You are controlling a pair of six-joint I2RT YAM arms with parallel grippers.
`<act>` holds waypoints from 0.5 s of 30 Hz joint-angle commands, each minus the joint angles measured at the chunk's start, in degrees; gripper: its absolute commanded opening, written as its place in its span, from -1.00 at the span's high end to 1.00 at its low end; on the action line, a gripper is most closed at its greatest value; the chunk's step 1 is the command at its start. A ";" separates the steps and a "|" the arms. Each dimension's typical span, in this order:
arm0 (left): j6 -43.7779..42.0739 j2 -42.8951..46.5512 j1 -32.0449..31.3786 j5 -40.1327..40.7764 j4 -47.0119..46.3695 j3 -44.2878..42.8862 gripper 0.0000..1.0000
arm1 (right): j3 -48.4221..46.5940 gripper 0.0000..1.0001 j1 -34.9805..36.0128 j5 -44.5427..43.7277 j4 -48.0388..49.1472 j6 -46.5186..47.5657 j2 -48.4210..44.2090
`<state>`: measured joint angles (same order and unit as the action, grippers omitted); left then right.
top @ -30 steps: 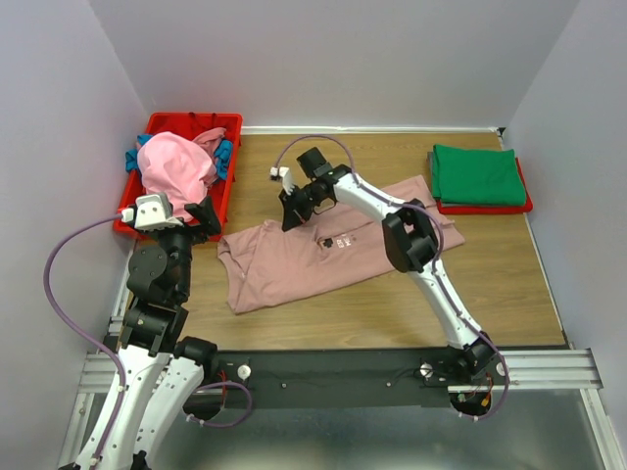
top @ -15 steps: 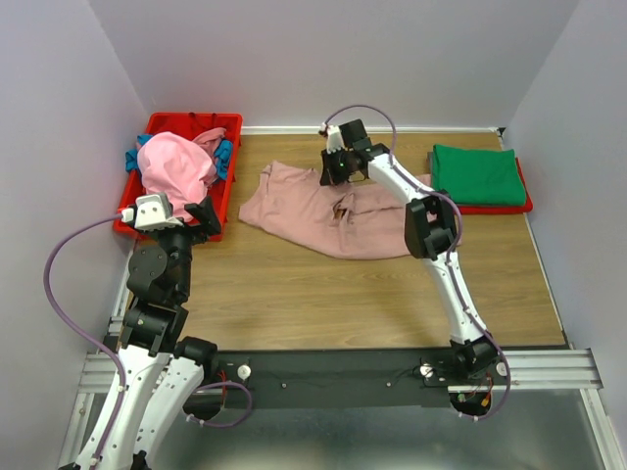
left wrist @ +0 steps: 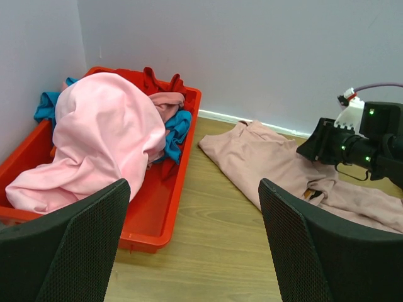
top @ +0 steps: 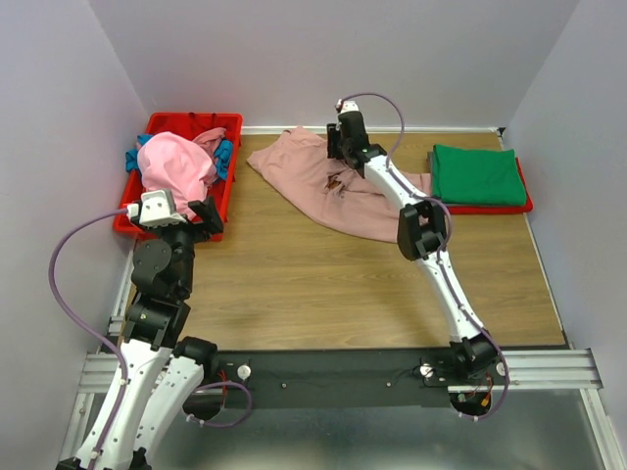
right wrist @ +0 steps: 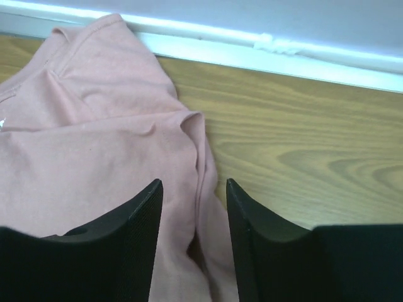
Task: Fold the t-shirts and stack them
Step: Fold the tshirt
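Note:
The large dusty-pink t-shirt (top: 313, 181) lies crumpled on the far middle of the table, one end near the back wall. My right gripper (top: 338, 147) hovers over that end. In the right wrist view its jaws (right wrist: 193, 185) stand apart over a raised fold of the pink cloth (right wrist: 94, 138), not pinching it. My left gripper (top: 201, 213) is wide open and holds nothing (left wrist: 194, 189), beside the red bin's front corner. A green t-shirt (top: 478, 174) lies folded at the far right on a red layer (top: 485, 208).
The red plastic bin (top: 211, 121) at the far left holds a brighter pink tee (left wrist: 101, 135), a blue one (left wrist: 178, 129) and a red one (left wrist: 157, 82). The back wall and its white skirting (right wrist: 264, 53) run just behind the right gripper.
The right gripper dragged the dusty-pink t-shirt from the table's middle up to the back wall, then its jaws opened and let the cloth go. The left arm stayed still.

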<state>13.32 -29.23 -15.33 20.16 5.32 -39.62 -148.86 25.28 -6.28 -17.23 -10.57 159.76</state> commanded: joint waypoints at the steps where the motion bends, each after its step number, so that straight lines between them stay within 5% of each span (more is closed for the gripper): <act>1: -0.14 0.49 0.30 0.49 -1.28 0.50 -0.80 | -2.67 -0.11 -1.02 2.04 0.80 1.16 -3.57; 6: -0.40 1.55 0.30 -1.17 -1.72 0.68 -0.79 | 11.80 -0.57 -1.37 12.50 -1.57 13.87 -17.97; 9: -0.49 2.25 0.30 -2.14 -1.98 0.77 -0.80 | 30.59 -0.99 -1.37 23.40 -4.56 29.07 -32.80; 15: -0.67 4.18 0.30 -4.34 -2.77 0.86 -0.80 | 66.34 -0.99 -1.46 22.40 -11.41 53.34 -59.52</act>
<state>13.23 -26.33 -15.33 18.17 4.80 -39.31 -96.92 23.68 14.55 -22.11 24.60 110.13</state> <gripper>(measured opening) 0.899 0.995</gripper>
